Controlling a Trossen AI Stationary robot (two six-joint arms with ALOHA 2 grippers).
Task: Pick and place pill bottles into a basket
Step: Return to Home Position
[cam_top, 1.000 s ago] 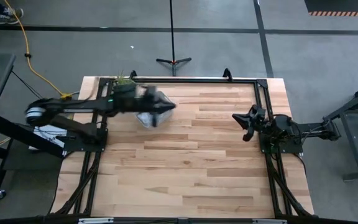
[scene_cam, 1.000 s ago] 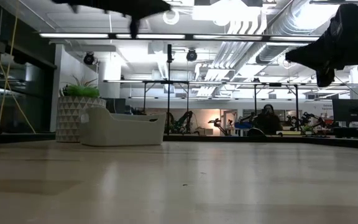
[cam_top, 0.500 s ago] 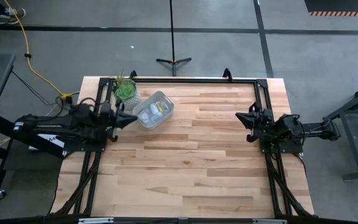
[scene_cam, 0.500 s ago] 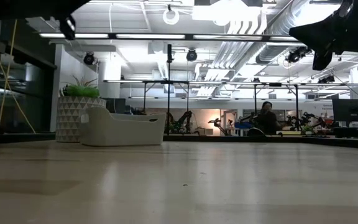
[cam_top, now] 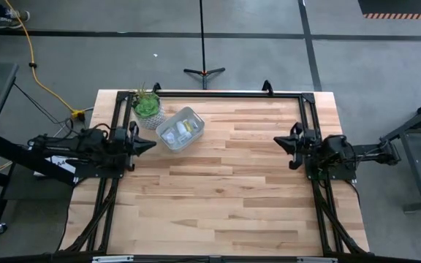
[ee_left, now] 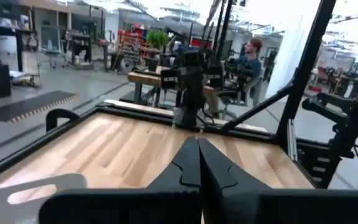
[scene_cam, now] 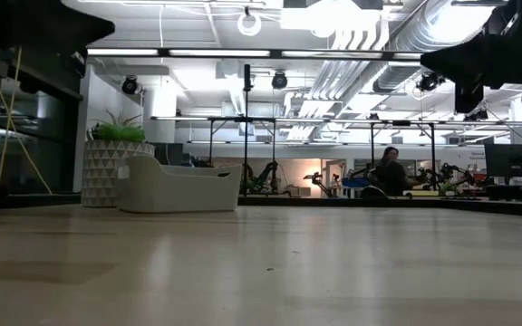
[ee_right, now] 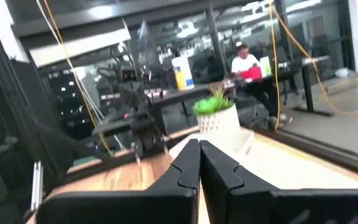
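beside plant (cam_top: 147, 107) | basket (cam_top: 164, 139) long axis diagonal | pill bottles (cam_top: 183, 128) inside

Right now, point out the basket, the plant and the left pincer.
basket (scene_cam: 179, 192), low view, front wall.
plant (cam_top: 147, 107), high view, green leaves.
left pincer (ee_left: 198, 144), left wrist view, where the shut fingertips meet.

The left arm (cam_top: 71, 148) at nine o'clock and right arm (cam_top: 349, 153) at three were matte black, angular, with tapered black fingers (ee_left: 188, 165).
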